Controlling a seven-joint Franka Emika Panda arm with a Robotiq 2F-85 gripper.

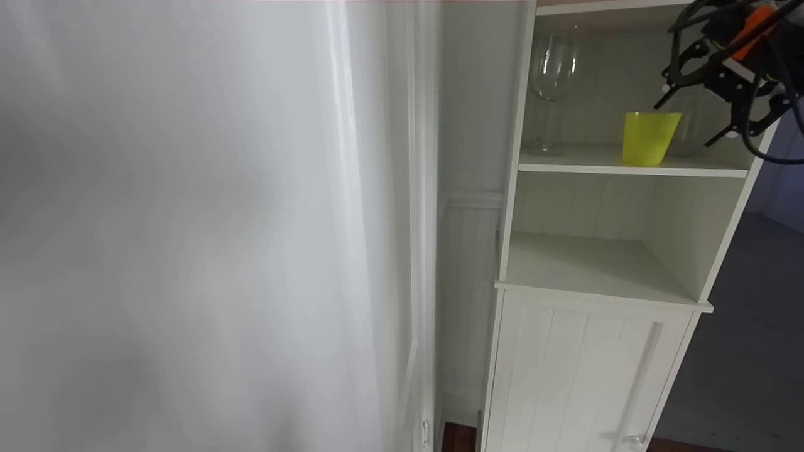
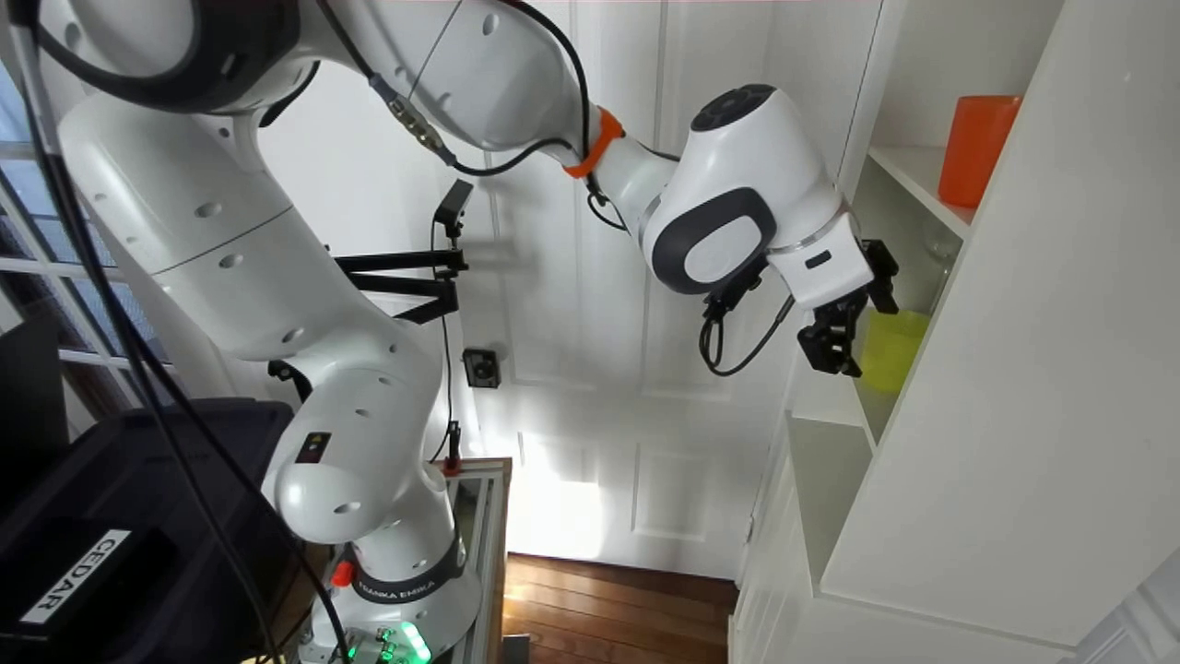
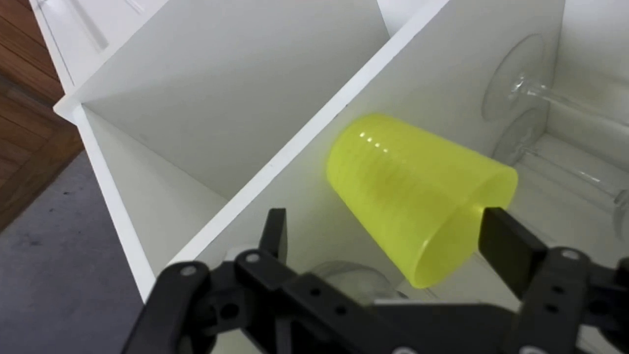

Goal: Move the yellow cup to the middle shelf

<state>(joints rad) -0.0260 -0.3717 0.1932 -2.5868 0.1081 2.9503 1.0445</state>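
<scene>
The yellow cup stands upright near the front edge of the middle shelf. The cup also shows in an exterior view, partly hidden by the cabinet's side panel, and in the wrist view. The middle shelf's front edge runs diagonally in the wrist view. My gripper is open, tilted, and holds nothing. It is at the cabinet's open front, a little above and beside the cup's rim. In the wrist view the right fingertip overlaps the rim; contact cannot be told.
Clear wine glasses stand on the same shelf. A clear squat glass is beside the cup, partly behind my gripper. An orange cup stands on the upper shelf. Below is a thicker ledge above the doors. A side panel bounds the cabinet.
</scene>
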